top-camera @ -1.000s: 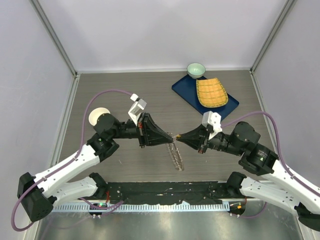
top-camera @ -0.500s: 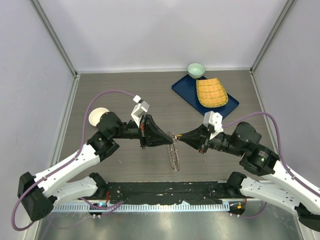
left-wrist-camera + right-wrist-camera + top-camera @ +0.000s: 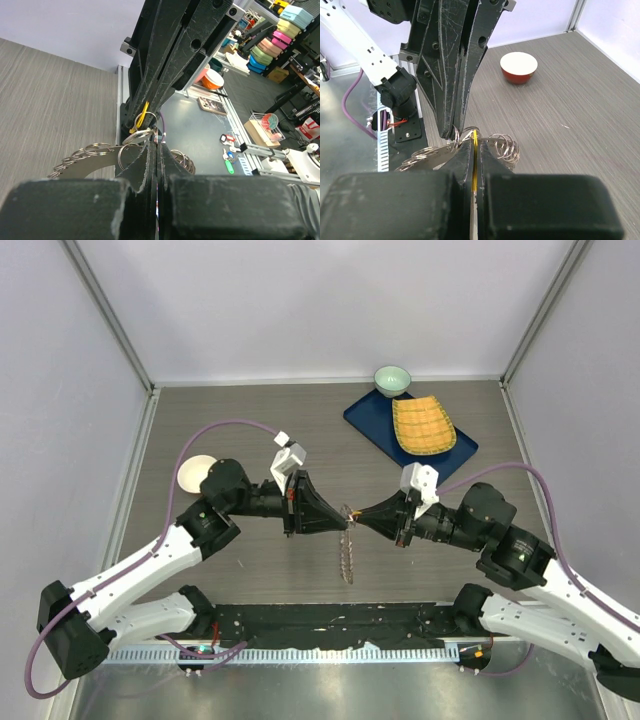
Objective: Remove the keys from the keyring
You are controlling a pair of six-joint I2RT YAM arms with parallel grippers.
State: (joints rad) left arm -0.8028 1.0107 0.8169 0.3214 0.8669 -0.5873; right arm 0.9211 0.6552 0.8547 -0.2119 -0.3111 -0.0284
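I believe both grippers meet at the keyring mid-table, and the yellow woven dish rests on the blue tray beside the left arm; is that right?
Not quite: the blue tray with the yellow woven dish lies on the far side by the right arm, as the top external view shows.

You have the left gripper and the right gripper tip to tip at mid-table. The large thin metal keyring, fringed with small silver rings, reaches from their tips toward the near edge. Behind and to the right, the yellow woven mat lies on the dark blue rectangular tray, and the small green bowl sits just behind the tray. The small red-and-white bowl sits far left, beside the left arm.
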